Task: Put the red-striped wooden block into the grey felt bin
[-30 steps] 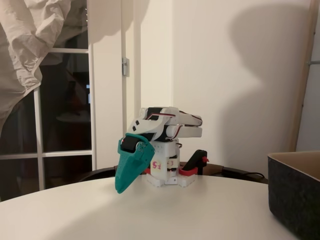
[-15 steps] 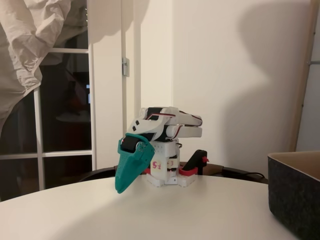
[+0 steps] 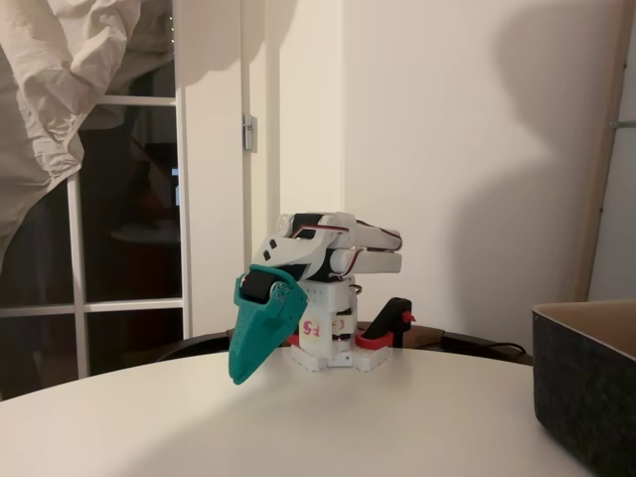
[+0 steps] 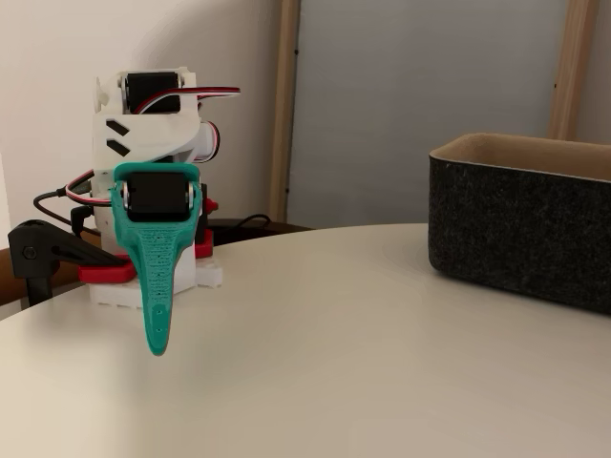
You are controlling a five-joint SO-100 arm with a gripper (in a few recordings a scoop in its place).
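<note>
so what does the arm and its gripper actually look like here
The arm is white plastic with black servos and thin red and white cables. Its gripper is teal, long and tapering to a narrow tip, with a black servo at the top. The white base carries a red handwritten mark, with red and black clamps beside it.

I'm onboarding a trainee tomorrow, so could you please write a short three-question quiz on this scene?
1. True or false: the teal claw points down toward the white table.
2. In both fixed views, the grey felt bin stands at which side of the picture: A left, B right?
3. What does the claw hold?

Key: 1 true. 2 B. 3 Nothing visible; it looks closed and empty, folded by the arm's base.
</note>
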